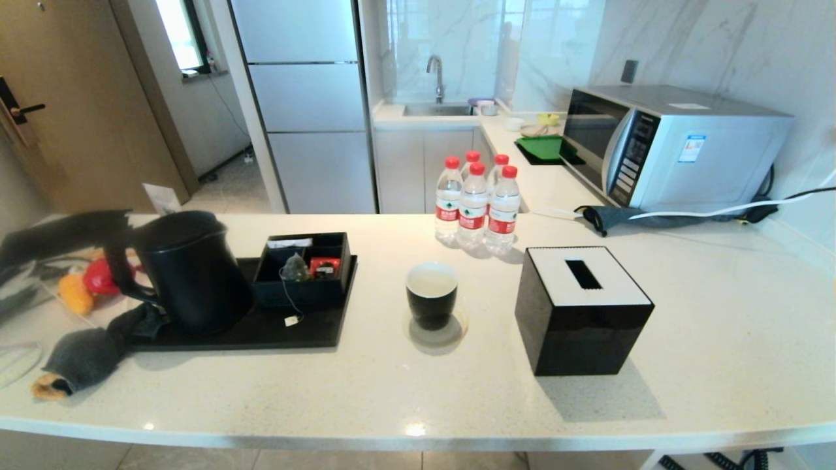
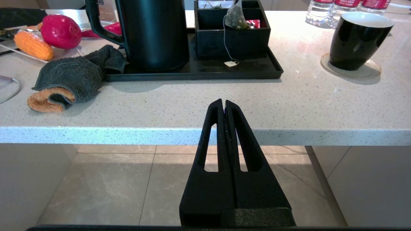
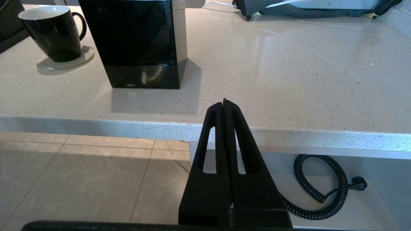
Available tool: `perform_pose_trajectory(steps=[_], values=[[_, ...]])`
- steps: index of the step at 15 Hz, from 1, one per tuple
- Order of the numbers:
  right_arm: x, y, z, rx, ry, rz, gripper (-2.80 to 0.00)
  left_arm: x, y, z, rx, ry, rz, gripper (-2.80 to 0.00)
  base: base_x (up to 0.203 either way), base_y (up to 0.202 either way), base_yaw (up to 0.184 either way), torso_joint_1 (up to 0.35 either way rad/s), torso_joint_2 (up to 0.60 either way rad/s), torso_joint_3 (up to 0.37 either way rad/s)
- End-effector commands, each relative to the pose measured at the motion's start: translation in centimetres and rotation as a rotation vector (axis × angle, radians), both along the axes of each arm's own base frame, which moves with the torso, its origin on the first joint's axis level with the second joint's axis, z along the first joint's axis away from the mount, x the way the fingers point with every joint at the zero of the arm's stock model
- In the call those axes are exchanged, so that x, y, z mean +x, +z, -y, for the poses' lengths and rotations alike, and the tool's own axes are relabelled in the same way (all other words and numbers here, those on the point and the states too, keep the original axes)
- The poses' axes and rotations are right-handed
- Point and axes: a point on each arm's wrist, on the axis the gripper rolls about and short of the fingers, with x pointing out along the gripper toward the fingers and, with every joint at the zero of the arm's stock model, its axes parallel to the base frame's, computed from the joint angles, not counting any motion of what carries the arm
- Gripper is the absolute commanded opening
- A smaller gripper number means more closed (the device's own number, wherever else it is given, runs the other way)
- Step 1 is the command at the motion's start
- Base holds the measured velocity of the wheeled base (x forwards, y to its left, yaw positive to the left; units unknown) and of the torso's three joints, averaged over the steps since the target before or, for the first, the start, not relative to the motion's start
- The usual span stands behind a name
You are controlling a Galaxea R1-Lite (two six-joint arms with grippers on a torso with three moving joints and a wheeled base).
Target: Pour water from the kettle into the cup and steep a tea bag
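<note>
The matte black kettle [image 1: 189, 271] [image 2: 154, 33] stands on a black tray [image 1: 274, 329] at the counter's left. Beside it on the tray, a black organiser box [image 1: 307, 271] holds the grey-green tea bag [image 1: 295, 267] [image 2: 236, 17]; its string hangs over the box front to the white tag [image 1: 291, 320] [image 2: 230, 63]. The black cup [image 1: 432, 294] [image 2: 358, 40] [image 3: 51, 32], white inside, sits on a coaster mid-counter. My left gripper [image 2: 223, 102] and right gripper [image 3: 224, 102] are both shut and empty, held a little above counter height, out of the head view.
A black tissue box [image 1: 581, 310] [image 3: 138, 41] stands right of the cup. Several water bottles [image 1: 475, 205] stand behind the cup. A grey-orange towel [image 1: 81, 359] [image 2: 69, 77], toy fruit [image 2: 59, 30] and corn [image 2: 32, 45] lie left of the tray. A microwave [image 1: 673, 147] is at the back right.
</note>
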Motion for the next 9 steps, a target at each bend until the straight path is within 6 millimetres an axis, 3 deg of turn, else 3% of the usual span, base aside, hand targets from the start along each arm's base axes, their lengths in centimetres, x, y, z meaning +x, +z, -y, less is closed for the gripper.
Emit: perform_pose_trajectory(steps=[1, 9], values=[[0.01, 0.01, 0.00, 0.000, 0.000, 0.000, -2.80, 0.01, 0.01, 0.00, 0.000, 0.000, -0.001, -2.80, 0.000, 0.000, 0.000, 0.000, 0.00, 0.000], [0.01, 0.00, 0.00, -0.001, 0.000, -0.002, -2.80, 0.01, 0.01, 0.00, 0.000, 0.000, -0.001, -2.80, 0.000, 0.000, 0.000, 0.000, 0.00, 0.000]])
